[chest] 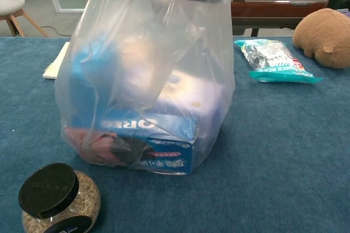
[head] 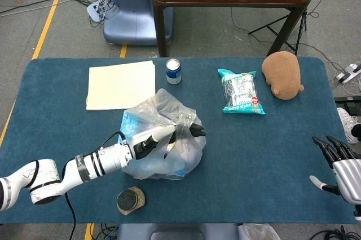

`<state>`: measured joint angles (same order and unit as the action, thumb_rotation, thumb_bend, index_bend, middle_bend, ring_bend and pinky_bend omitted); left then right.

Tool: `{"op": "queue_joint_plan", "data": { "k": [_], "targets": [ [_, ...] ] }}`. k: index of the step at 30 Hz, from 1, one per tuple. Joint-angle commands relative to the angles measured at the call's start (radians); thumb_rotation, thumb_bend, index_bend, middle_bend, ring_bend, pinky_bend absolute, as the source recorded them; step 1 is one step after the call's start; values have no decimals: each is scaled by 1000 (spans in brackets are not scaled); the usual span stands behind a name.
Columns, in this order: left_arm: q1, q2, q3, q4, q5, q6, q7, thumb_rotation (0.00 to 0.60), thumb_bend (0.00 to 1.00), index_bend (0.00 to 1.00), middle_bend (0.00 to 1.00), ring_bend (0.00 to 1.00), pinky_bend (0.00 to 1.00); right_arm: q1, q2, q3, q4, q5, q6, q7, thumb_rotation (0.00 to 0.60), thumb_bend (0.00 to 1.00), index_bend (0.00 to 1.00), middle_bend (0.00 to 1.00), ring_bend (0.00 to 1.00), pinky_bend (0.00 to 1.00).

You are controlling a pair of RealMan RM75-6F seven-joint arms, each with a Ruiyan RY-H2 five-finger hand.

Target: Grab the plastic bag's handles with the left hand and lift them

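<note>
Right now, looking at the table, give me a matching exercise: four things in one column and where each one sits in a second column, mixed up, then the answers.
Things:
1. plastic bag
2. brown plush toy
3. small jar with the black lid
4. right hand

Places:
A. near edge, just in front of the bag
B. far right corner
C. in the left hand's grip
D. open at the right edge, touching nothing

Pairs: 1-C, 2-B, 3-A, 4-D
</note>
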<state>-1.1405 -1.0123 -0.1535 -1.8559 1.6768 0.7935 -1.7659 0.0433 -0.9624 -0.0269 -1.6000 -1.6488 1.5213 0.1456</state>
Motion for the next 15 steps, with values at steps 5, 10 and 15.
{"op": "queue_joint_plan", "data": {
  "k": [5, 10, 15],
  "targets": [
    [-44, -27, -6, 36, -13, -6, -80, 51, 218, 108, 107, 60, 0, -4, 1, 0, 6, 3, 5, 7, 600, 171, 72, 193, 62, 142],
    [-61, -57, -14, 60, -46, -12, -142, 48, 218, 118, 107, 60, 0, -6, 0, 0, 10, 3, 7, 12, 600, 171, 72, 193, 62, 142],
    [-81, -52, -13, 64, -42, -19, -256, 53, 218, 129, 107, 70, 103, -7, -1, 1, 13, 8, 4, 15, 600, 171, 72, 193, 62, 143]
  ]
}}
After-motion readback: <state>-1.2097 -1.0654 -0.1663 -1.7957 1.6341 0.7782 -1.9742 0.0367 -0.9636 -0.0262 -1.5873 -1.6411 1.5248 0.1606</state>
